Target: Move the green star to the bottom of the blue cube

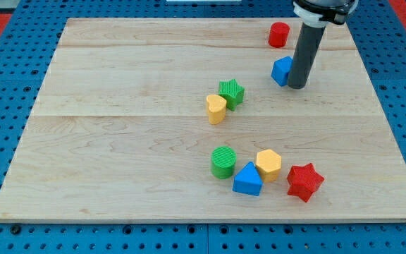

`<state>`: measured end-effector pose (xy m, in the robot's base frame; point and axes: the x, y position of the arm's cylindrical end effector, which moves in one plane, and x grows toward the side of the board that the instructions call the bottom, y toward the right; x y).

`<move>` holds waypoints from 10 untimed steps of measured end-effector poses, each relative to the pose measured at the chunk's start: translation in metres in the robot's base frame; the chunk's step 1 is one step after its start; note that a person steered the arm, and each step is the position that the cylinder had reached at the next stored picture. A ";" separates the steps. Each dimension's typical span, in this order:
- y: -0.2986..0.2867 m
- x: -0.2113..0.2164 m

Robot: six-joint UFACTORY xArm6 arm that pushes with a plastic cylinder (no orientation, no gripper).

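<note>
The green star (231, 92) lies near the board's middle, touching a yellow heart (216, 109) at its lower left. The blue cube (282, 70) lies up and to the right of the star. My rod comes down from the view's top right and my tip (297, 86) rests on the board right against the blue cube's right side, partly covering it. The tip is about a hand's width right of the green star.
A red cylinder (279, 34) stands near the board's top edge above the cube. Near the bottom sit a green cylinder (223, 161), a blue triangular block (248, 180), a yellow hexagon (268, 164) and a red star (304, 181). The wooden board (118, 141) lies on blue pegboard.
</note>
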<state>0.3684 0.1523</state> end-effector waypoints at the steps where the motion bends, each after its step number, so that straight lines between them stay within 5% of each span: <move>1: -0.049 -0.001; 3: -0.082 -0.037; 5: -0.041 -0.032; 7: -0.198 0.009; 10: -0.056 0.029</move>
<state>0.3972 0.0959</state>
